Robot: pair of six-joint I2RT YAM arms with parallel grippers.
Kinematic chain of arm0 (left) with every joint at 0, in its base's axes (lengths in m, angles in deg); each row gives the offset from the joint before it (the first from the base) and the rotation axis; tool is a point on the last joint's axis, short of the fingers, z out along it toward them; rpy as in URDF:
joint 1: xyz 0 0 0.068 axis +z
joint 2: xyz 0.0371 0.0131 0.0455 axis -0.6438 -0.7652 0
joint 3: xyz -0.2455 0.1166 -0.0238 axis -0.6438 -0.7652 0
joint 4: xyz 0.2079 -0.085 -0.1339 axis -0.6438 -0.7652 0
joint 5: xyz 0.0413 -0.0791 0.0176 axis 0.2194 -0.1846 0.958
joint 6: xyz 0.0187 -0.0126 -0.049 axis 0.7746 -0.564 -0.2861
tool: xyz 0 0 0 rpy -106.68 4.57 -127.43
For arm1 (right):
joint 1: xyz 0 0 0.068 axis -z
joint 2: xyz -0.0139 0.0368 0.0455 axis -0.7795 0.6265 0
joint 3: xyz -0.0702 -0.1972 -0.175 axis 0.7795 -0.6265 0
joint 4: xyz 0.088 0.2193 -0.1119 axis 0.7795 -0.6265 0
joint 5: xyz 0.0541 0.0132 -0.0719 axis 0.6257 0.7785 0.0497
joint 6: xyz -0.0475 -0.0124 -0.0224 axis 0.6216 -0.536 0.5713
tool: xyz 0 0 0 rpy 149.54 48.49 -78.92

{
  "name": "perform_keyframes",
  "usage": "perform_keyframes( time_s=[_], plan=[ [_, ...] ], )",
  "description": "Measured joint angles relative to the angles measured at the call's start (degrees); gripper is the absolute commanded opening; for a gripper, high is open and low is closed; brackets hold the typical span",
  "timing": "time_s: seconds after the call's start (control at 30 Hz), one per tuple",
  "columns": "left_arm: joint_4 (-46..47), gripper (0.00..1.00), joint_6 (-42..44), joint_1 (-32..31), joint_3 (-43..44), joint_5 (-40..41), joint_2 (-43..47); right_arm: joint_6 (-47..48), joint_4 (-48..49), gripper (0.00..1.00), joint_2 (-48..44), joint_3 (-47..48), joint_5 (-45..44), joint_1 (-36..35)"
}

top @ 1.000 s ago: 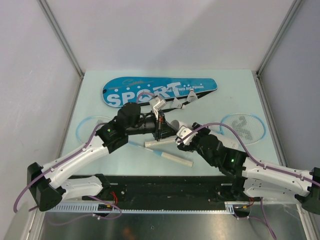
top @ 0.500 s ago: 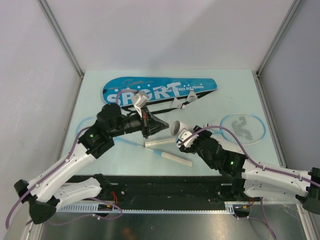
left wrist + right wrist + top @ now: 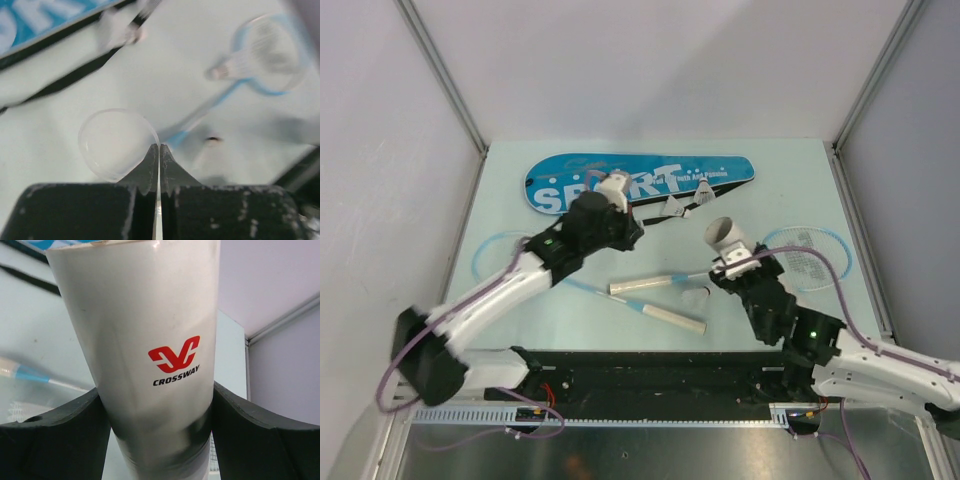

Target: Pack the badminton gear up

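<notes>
My right gripper point(image 3: 732, 262) is shut on the white cardboard tube point(image 3: 726, 235) and holds it upright above the table. The tube with its red logo point(image 3: 150, 315) fills the right wrist view between my gripper's point(image 3: 157, 392) black fingers. My left gripper point(image 3: 618, 192) hovers over the blue SPORT bag point(image 3: 650, 170), shut on a thin clear round lid point(image 3: 117, 145) by its edge. Two rackets lie on the table: one head at the left point(image 3: 492, 255), one at the right point(image 3: 815, 255); their white handles point(image 3: 638, 286) lie at the centre. Shuttlecocks lie near the bag point(image 3: 675, 207) and near the handles point(image 3: 695, 297).
The bag's black strap point(image 3: 65, 82) trails in front of the bag. The right racket head point(image 3: 272, 55) shows blurred in the left wrist view. Grey walls enclose the table on three sides. The black base rail point(image 3: 650, 375) runs along the near edge.
My left gripper has drawn away from the tube toward the bag, holding the clear lid. My right gripper has moved right and tipped the tube upright. A shuttlecock near the handles now shows.
</notes>
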Motion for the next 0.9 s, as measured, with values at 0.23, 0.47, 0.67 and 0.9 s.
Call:
perform_keyframes(
  time_s=[0.23,0.47,0.67,0.9],
  plan=[
    [-4.83,0.00,0.37,0.26,0.35,13.49,-22.49,-3.08,-2.73,0.34,-13.42,0.48,-1.40,0.35],
    [-4.96,0.35,0.66,0.37,4.46,17.86,-31.50,-4.70,-5.22,0.34,-14.82,1.25,1.25,0.52],
    [-4.68,0.74,0.66,0.37,4.94,17.49,-31.80,-5.49,-6.49,0.34,-14.82,1.49,2.75,0.35],
    [-2.27,0.73,-7.63,-5.40,0.13,9.70,-17.77,-6.12,-7.17,0.34,-14.78,1.49,3.02,0.11]
  ],
)
